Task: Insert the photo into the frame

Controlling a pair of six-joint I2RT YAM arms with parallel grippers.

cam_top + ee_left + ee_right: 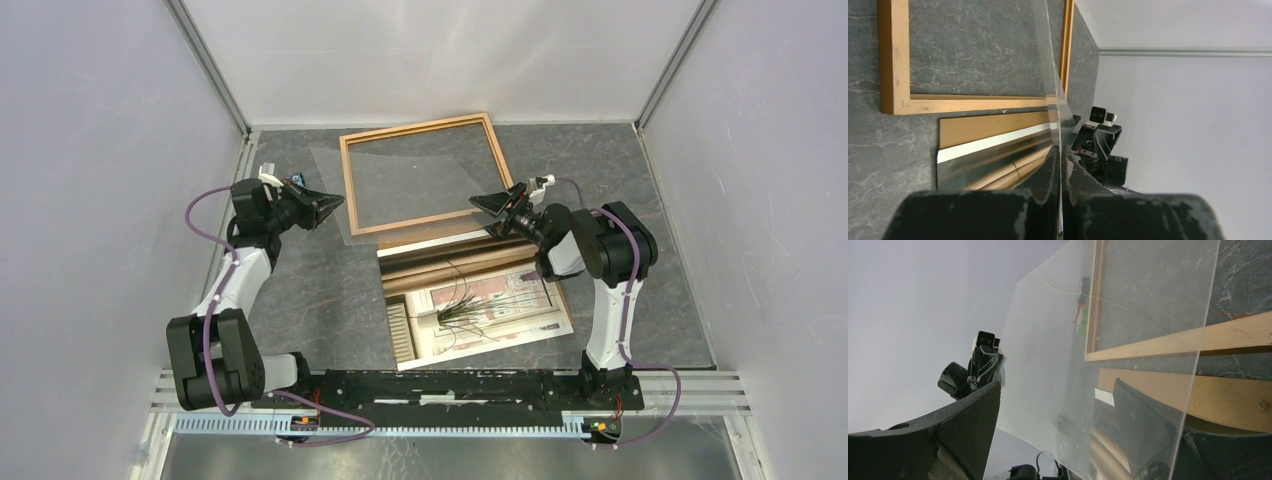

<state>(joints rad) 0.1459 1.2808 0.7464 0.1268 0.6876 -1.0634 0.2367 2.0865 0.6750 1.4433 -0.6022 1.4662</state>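
Left hand (1059, 172) pinches a clear pane (1058, 365) by its edge, tilted over the frame (348, 185). The right hand (1055, 390) is spread astride the opposite edge, not gripping. Photo (470, 300) lies face up on the worktop (300, 290), nearer than the frame. Held one-sided, the pane could twist and slip.

far back on the table (300, 290): the frame (348, 186). just before it, the backing board (993, 127), under the photo (480, 300), nearest the arm bases. over the frame, a clear pane (1048, 365), between left gripper (338, 204) and right gripper (483, 217).
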